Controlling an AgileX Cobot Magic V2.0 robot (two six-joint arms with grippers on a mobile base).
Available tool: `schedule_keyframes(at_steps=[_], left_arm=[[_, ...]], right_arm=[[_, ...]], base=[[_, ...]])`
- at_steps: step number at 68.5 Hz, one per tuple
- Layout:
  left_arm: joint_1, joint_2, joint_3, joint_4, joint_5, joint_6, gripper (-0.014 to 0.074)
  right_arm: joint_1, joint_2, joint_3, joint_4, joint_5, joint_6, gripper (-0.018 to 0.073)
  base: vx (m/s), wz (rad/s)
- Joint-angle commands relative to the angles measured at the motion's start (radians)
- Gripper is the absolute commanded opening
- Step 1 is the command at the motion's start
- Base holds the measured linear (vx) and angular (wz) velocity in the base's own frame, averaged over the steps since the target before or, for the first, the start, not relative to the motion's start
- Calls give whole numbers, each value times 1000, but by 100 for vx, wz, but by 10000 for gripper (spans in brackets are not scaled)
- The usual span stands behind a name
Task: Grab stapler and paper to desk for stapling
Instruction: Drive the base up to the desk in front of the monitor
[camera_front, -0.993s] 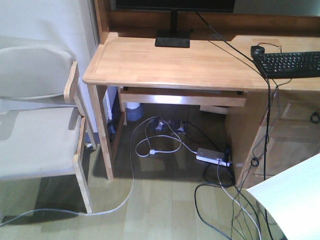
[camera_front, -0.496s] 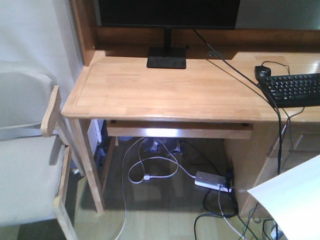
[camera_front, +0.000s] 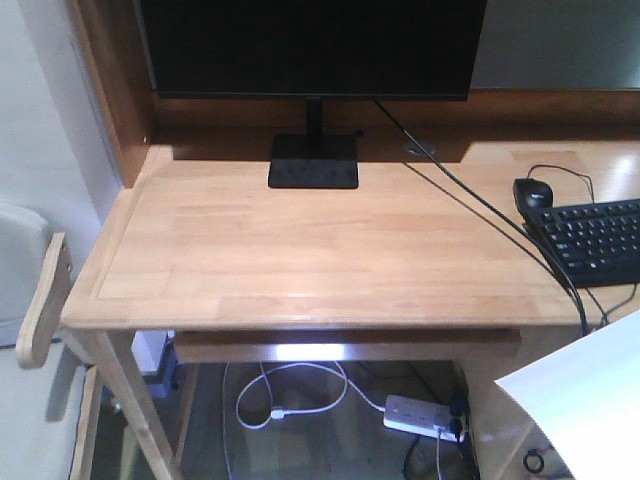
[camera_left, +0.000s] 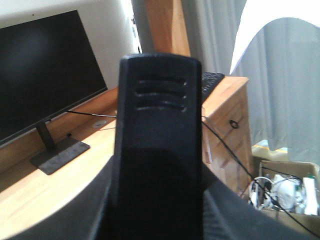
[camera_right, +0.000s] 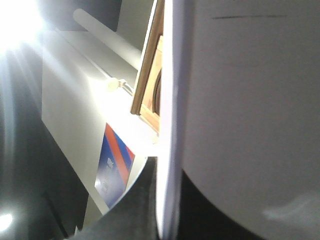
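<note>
The desk (camera_front: 300, 260) fills most of the front view, and the broad middle of its plank top is bare wood. At the back of the desk stands a dark monitor (camera_front: 310, 45) on a flat black foot (camera_front: 313, 173). The paper (camera_front: 585, 410) is off the desk, in front of its right front corner, and it hides part of the floor there. In the right wrist view the paper is seen edge-on, as a narrow bright strip down the middle. The right fingers (camera_right: 137, 200) are clamped on the sheet's lower part, dark on either side of it. A chair armrest (camera_front: 45, 300) sits just beside the desk's left front corner. A black keyboard (camera_front: 595, 240) lies on the right of the desk, with a black mouse (camera_front: 535, 190) just behind it. A black cable (camera_front: 480, 205) runs from behind the monitor across the desk to the front edge near the keyboard. Under the desk a white power strip (camera_front: 420, 415) and a looped white cable (camera_front: 290, 395) lie on the floor. The stapler (camera_left: 157, 130) is held upright off the desk, blocking the middle of the left wrist view, with the desk top behind it. The left fingers (camera_left: 227, 217) are blurred but pressed against both its sides.
</note>
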Motion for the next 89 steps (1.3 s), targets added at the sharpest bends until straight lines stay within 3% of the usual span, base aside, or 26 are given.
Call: schedule_keyframes(at_steps=[1, 89], left_arm=[[-3, 23, -24, -25, -116, -6, -6], [-3, 23, -24, -25, -116, -6, -6]], right_arm=[[-4, 16, -27, -5, -46, -13, -5], [-4, 16, -27, -5, -45, -13, -5]], base=[[32, -4], [19, 1]])
